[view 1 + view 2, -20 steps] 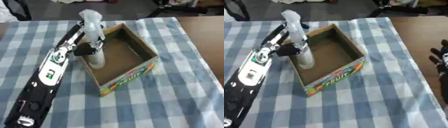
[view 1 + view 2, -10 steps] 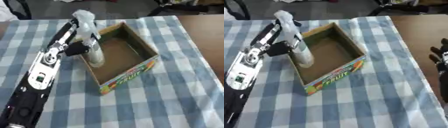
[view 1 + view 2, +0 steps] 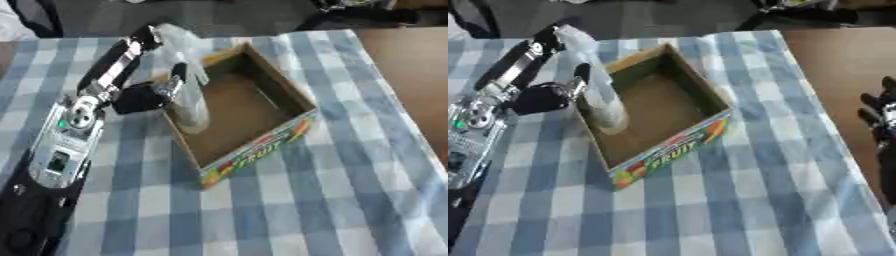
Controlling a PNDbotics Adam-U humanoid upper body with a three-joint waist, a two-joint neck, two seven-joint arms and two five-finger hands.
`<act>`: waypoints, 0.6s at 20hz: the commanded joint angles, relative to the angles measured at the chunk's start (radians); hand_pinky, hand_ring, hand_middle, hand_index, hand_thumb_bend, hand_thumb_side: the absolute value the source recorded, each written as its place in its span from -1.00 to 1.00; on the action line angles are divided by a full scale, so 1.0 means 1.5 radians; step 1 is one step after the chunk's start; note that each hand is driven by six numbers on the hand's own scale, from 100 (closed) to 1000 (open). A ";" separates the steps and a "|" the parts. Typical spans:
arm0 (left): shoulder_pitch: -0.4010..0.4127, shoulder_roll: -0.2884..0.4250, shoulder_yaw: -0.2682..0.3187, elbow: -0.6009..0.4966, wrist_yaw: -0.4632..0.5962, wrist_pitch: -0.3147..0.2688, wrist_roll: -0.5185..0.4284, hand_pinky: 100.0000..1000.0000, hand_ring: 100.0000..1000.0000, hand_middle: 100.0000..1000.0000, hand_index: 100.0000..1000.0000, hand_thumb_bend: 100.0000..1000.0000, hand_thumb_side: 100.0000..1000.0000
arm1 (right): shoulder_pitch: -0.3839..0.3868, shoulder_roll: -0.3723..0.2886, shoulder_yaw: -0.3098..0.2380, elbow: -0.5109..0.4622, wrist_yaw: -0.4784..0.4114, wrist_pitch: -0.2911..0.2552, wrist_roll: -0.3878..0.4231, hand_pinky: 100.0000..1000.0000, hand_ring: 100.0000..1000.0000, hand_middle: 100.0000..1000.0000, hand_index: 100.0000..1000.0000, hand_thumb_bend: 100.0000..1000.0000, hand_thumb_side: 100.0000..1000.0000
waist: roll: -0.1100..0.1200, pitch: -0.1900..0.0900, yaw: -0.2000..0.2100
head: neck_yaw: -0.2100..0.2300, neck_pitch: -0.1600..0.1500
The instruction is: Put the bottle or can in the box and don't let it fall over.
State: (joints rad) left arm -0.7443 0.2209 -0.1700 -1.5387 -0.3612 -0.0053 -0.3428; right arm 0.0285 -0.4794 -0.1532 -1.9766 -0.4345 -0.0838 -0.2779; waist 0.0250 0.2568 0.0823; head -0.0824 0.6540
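Your left hand's fingers (image 3: 179,75) are open at the pale bottle (image 3: 188,95), tilted inside the cardboard box (image 3: 262,145) along its nine o'clock wall, on the checked table (image 3: 289,210); your right hand (image 3: 883,117) rests open at three o'clock

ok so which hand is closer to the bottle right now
Left. The left hand is open at the pale bottle, which is at the near-left inside of the cardboard box. The right hand rests far off at the right edge, beyond the checked cloth.
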 commanded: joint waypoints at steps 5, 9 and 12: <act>0.028 0.041 0.006 -0.054 0.020 0.029 -0.017 1.00 1.00 1.00 0.48 -1.00 -0.49 | 0.003 -0.011 -0.007 -0.016 0.009 -0.002 -0.005 0.87 0.82 1.00 0.77 -1.00 0.07 | -0.001 -0.015 0.000 | -0.005 -0.001; 0.052 0.059 0.015 -0.084 0.036 0.037 -0.020 1.00 1.00 1.00 0.49 -1.00 -0.47 | 0.003 -0.010 -0.008 -0.016 0.011 -0.002 -0.005 0.87 0.82 1.00 0.77 -1.00 0.07 | -0.002 -0.014 0.001 | -0.007 -0.002; 0.069 0.069 0.021 -0.106 0.048 0.043 -0.022 1.00 1.00 1.00 0.49 -1.00 -0.46 | 0.005 -0.010 -0.008 -0.016 0.012 -0.003 -0.006 0.87 0.83 1.00 0.77 -1.00 0.06 | -0.002 -0.015 0.002 | -0.008 -0.003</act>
State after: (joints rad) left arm -0.6304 0.2955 -0.1527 -1.6651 -0.2995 0.0539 -0.3763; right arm 0.0370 -0.4793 -0.1538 -1.9766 -0.4238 -0.0873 -0.2822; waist 0.0241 0.2568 0.0843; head -0.0912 0.6542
